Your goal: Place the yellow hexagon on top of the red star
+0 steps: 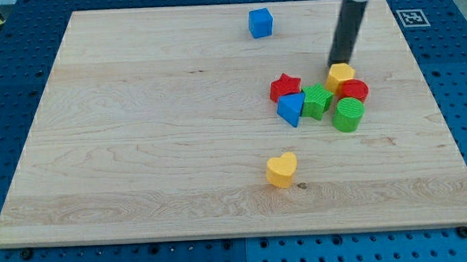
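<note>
The yellow hexagon (341, 74) sits at the right of the board, at the top of a tight cluster. The red star (285, 88) lies to its left, apart from it. My tip (339, 62) stands right at the hexagon's upper edge, touching or nearly touching it. The rod rises from there to the view's top.
In the cluster are a green star (317, 101), a blue triangle (291, 109), a red cylinder (355, 91) and a green cylinder (348, 115). A blue cube (260, 22) sits near the top edge. A yellow heart (282, 169) lies lower down, near the middle.
</note>
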`<state>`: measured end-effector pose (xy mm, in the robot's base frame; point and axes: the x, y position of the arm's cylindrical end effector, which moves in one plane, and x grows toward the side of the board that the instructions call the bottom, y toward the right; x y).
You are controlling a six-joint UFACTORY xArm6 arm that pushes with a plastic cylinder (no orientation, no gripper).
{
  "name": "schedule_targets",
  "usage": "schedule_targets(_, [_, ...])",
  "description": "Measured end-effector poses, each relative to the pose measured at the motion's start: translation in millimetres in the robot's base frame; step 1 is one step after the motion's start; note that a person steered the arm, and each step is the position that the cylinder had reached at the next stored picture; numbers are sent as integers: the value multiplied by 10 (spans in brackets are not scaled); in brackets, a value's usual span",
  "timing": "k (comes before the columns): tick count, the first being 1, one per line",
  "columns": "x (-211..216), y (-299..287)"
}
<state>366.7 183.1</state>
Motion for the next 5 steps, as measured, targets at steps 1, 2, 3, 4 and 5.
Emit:
schedule_targets(1, [230,427])
schedule_targets(2, [470,588])
schedule_targets(3, [414,405])
schedule_targets(4, [233,123])
schedule_targets(5, [194,-30])
